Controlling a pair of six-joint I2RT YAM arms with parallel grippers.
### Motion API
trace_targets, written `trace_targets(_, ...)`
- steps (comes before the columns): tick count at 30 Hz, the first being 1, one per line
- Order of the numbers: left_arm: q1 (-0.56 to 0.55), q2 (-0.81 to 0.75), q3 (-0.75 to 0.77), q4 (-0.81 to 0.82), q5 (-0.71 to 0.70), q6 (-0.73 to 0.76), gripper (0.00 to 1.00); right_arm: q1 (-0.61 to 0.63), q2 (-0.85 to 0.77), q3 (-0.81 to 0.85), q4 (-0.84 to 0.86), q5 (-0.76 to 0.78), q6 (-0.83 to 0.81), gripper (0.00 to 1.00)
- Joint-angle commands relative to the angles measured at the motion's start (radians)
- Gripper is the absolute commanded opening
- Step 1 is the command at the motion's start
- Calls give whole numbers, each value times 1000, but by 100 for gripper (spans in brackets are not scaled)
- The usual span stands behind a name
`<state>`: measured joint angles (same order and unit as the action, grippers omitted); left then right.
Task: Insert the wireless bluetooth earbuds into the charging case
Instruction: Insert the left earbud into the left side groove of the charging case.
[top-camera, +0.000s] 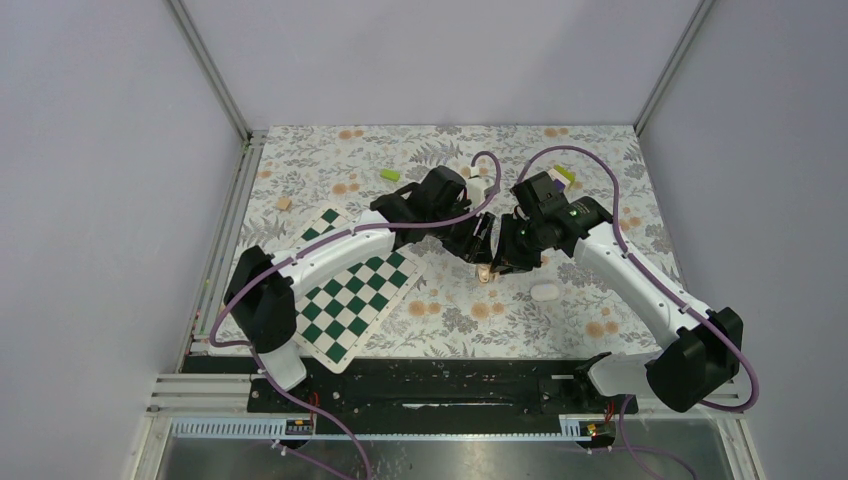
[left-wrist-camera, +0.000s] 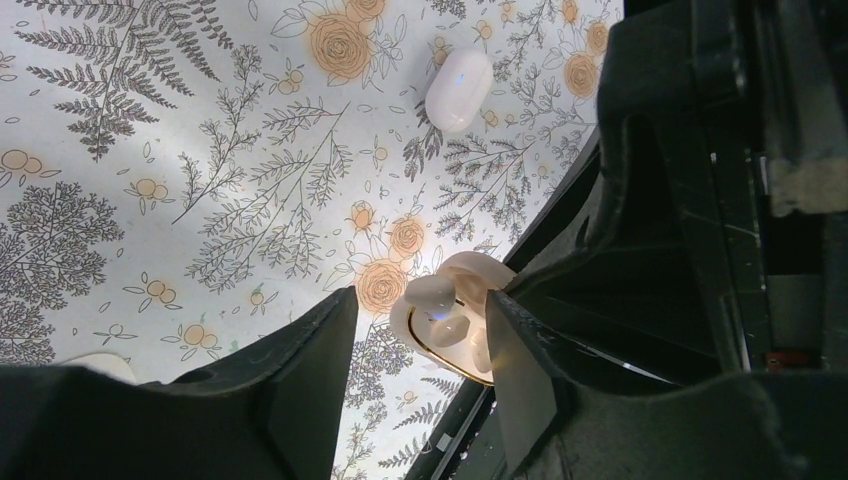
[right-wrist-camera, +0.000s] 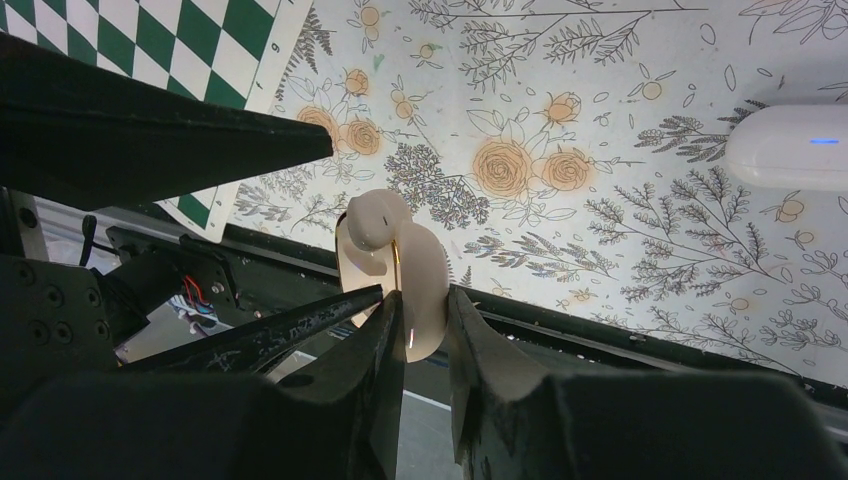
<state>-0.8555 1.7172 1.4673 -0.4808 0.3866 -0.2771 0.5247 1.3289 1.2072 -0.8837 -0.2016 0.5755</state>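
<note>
The charging case (right-wrist-camera: 420, 275) is a small white open case with a gold rim, held edge-on above the floral mat. My right gripper (right-wrist-camera: 425, 300) is shut on its lower part. One white earbud (right-wrist-camera: 372, 222) sits at the case's top edge. In the left wrist view the case (left-wrist-camera: 455, 330) shows pale earbuds inside, with one earbud (left-wrist-camera: 430, 293) at its rim. My left gripper (left-wrist-camera: 422, 300) is open, its fingers on either side of the case, the right finger close against it. In the top view both grippers, the left (top-camera: 478, 240) and the right (top-camera: 502, 260), meet at the case (top-camera: 485, 273).
A closed white rounded pod with a blue light (right-wrist-camera: 790, 148) lies on the mat (top-camera: 544, 291) near the right arm, also in the left wrist view (left-wrist-camera: 458, 88). A green-and-white chessboard (top-camera: 355, 290) lies left. Small blocks sit at the back (top-camera: 390, 174) (top-camera: 563, 173) (top-camera: 284, 203).
</note>
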Motion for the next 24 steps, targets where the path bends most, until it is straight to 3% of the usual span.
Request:
trace_targets(1, -4, -23, 27, 43, 20, -6, 52, 15, -1, 37, 15, -7, -5, 0)
trace_targets(8, 14, -36, 51, -7, 17, 97, 51, 17, -5, 30, 16, -18, -20, 0)
trace_targets(14, 71, -97, 36, -66, 132, 185, 76, 17, -11, 15, 13, -37, -89, 0)
trace_targets(17, 73, -101, 43, -101, 208, 208, 81, 17, -11, 15, 16, -42, -109, 0)
trace_targets(20, 77, -92, 45, -119, 225, 203, 80, 17, -14, 18, 19, -52, -130, 0)
trace_targets(24, 93, -95, 34, -109, 276, 175, 66, 17, -31, 15, 19, -67, -150, 0)
